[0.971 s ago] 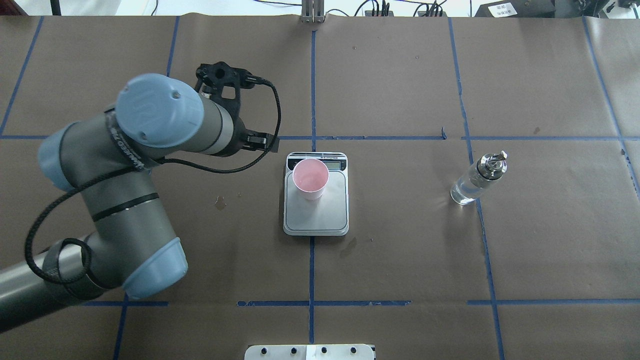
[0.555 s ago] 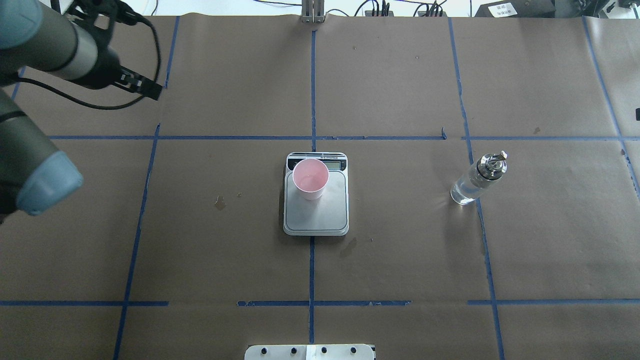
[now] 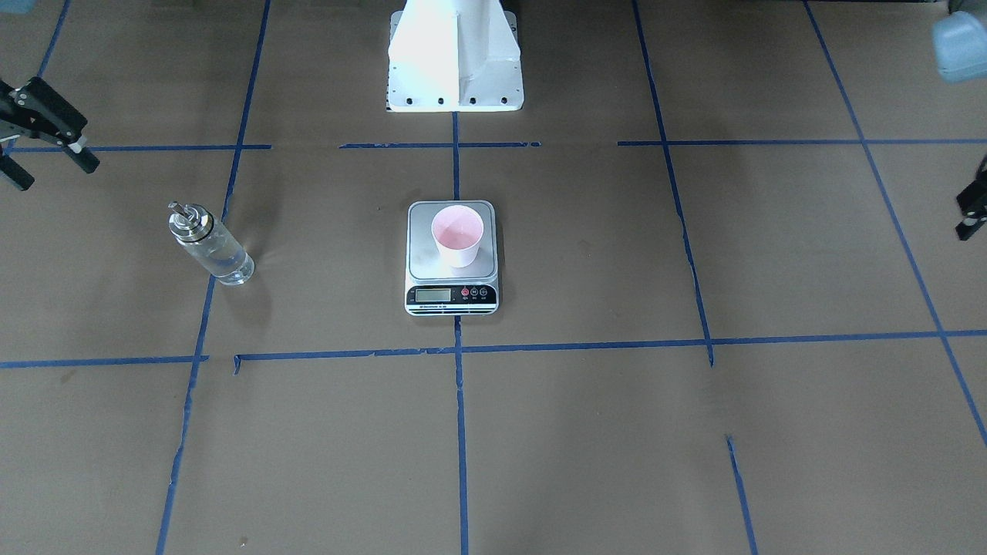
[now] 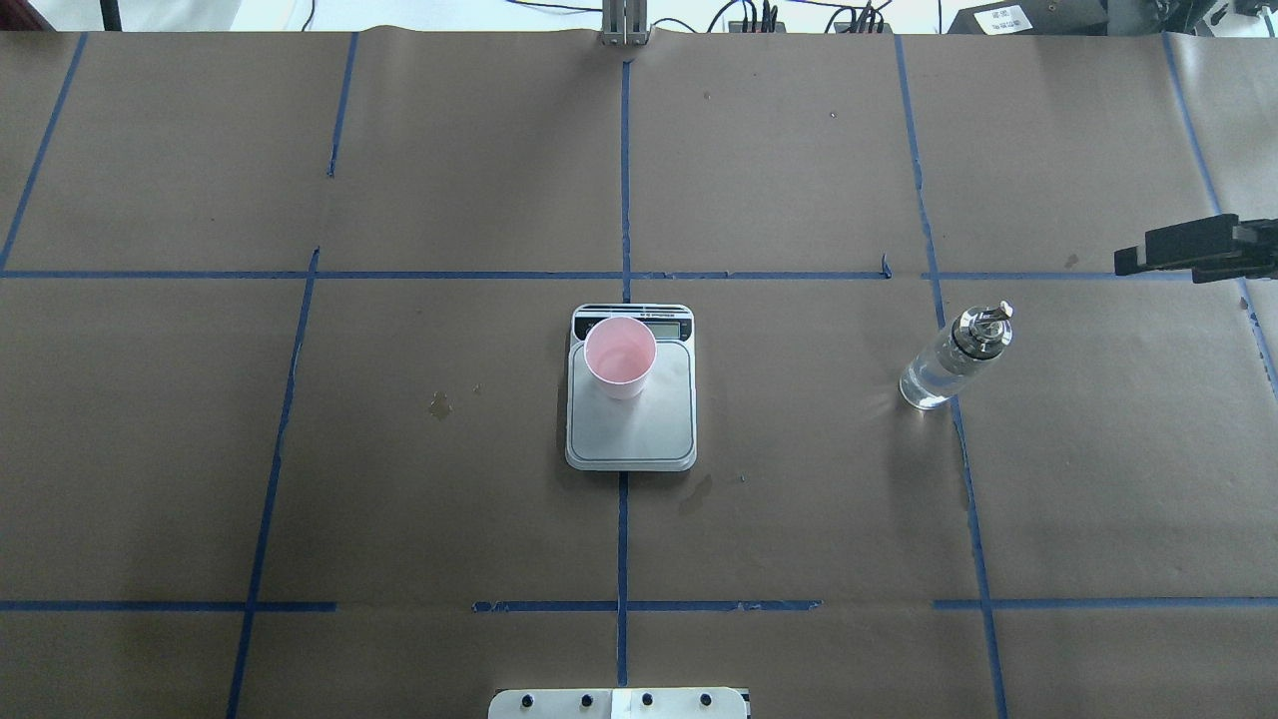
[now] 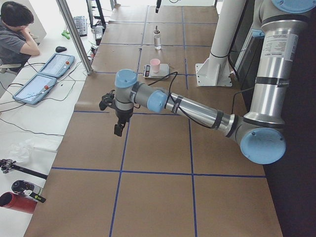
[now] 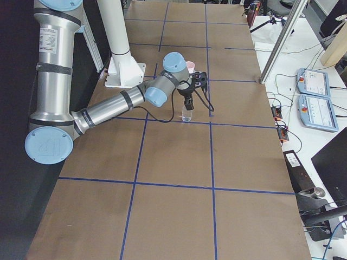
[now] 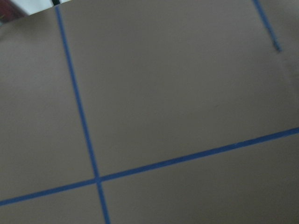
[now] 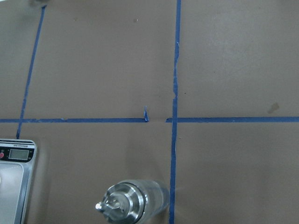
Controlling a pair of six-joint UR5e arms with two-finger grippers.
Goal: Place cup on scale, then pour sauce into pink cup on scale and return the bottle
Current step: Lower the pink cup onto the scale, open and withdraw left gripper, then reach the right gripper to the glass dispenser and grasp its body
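The pink cup stands upright on the far part of the scale's steel plate; both also show in the front view, the cup and the scale. The clear glass bottle with its silver cap stands on the paper far to the right, apart from the scale, and shows in the front view and at the bottom of the right wrist view. My right gripper hovers beyond and outside the bottle, fingers apart and empty. My left gripper is out of the overhead view, at the table's left end.
The white robot base stands at the near edge behind the scale. Blue tape lines grid the brown paper. A small stain lies left of the scale. An operator sits at a side table with tablets past the far edge.
My left arm has pulled away from the scale to the left and left the overhead view. My right gripper has come in at the right edge. The cup and the bottle have not moved.
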